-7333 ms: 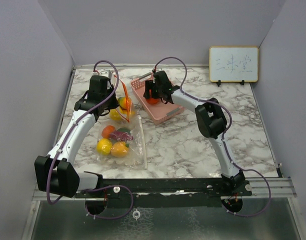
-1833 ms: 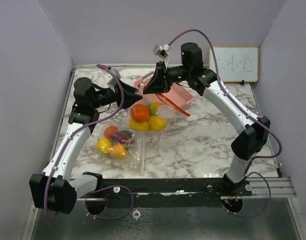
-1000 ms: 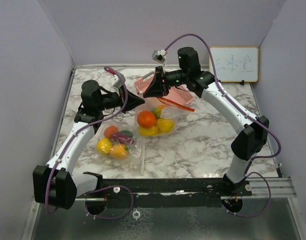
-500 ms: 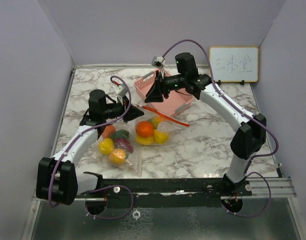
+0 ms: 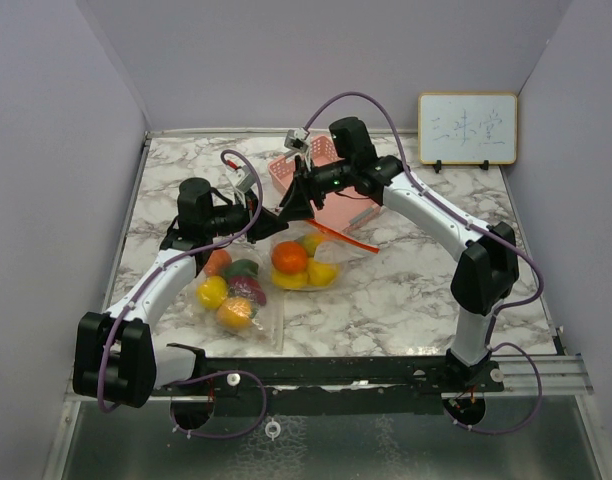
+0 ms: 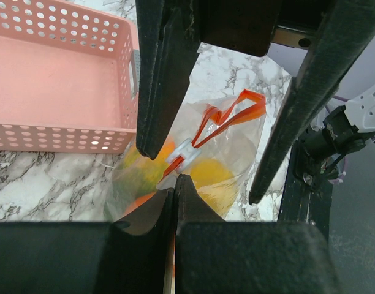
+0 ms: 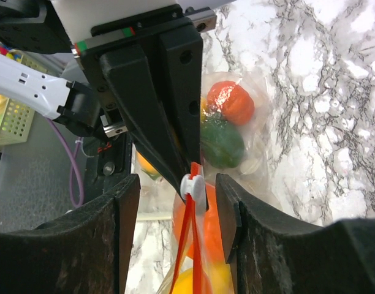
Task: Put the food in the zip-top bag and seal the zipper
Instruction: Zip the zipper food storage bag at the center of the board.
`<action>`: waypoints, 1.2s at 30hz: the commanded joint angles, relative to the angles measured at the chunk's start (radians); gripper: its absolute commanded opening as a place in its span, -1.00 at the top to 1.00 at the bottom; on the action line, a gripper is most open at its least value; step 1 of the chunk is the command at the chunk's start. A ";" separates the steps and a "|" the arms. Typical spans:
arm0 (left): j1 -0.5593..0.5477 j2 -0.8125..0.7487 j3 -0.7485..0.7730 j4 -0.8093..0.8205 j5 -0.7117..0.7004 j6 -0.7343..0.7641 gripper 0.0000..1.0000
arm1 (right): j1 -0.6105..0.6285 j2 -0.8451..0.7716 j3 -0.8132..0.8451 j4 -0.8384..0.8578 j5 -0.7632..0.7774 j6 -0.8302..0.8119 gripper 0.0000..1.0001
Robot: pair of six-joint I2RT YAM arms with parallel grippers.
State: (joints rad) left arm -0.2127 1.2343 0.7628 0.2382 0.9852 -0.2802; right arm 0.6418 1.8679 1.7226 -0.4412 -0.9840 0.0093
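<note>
- Since your left tool (image 6: 175, 184) is pinched shut on the edge of the zip-top bag (image 6: 239, 153) right behind the white slider (image 7: 192, 187), that pinch is your whole anchor. If the thin plastic slips out, the bag will just follow the pull and nothing zips.
- Your right tool (image 7: 176, 184) is spread wide, one finger on each side of the slider, gripping nothing. Close it a bit off and you'll grab film or the orange zipper (image 6: 230, 113) instead of the slider, or knock it sideways.
- Past the slider the zipper gapes open in a twisted loop, so sealing isn't done. That twist looks like it could jam the slider or let it ride along one lip only.
- The food (image 5: 289, 257) is inside the bag, an orange piece and some yellow ones bunched together. The bag rests on the worktop (image 5: 416, 290) near the pink basket (image 6: 59, 79). Yank hard and a piece could roll out the open end, or bulge against the track and stop it mating.
- Both tools are nearly touching, so a sloppy close could bump fingers.
- A second bag (image 5: 271, 325) of fruit lies just beside your left arm. Can't tell if it's zipped, so don't sweep it.
</note>
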 commanded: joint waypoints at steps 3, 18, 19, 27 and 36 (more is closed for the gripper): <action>-0.003 -0.019 0.028 0.012 0.020 -0.004 1.00 | -0.002 0.013 -0.023 0.032 0.046 0.007 0.28; -0.002 -0.034 0.035 -0.022 -0.021 0.013 1.00 | -0.009 -0.017 -0.040 -0.010 0.174 -0.004 0.96; -0.001 -0.037 0.037 -0.029 -0.036 0.017 1.00 | -0.014 -0.025 -0.046 -0.022 0.182 -0.011 0.96; 0.031 -0.041 0.035 -0.041 -0.130 0.017 1.00 | -0.085 -0.129 -0.144 -0.061 0.194 -0.049 0.96; 0.060 -0.034 0.021 0.003 -0.197 -0.020 1.00 | -0.091 -0.223 -0.226 -0.102 0.215 -0.088 0.96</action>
State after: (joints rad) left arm -0.1913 1.2167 0.7704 0.2161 0.8845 -0.2871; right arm 0.5735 1.7226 1.5230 -0.4820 -0.8227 -0.0376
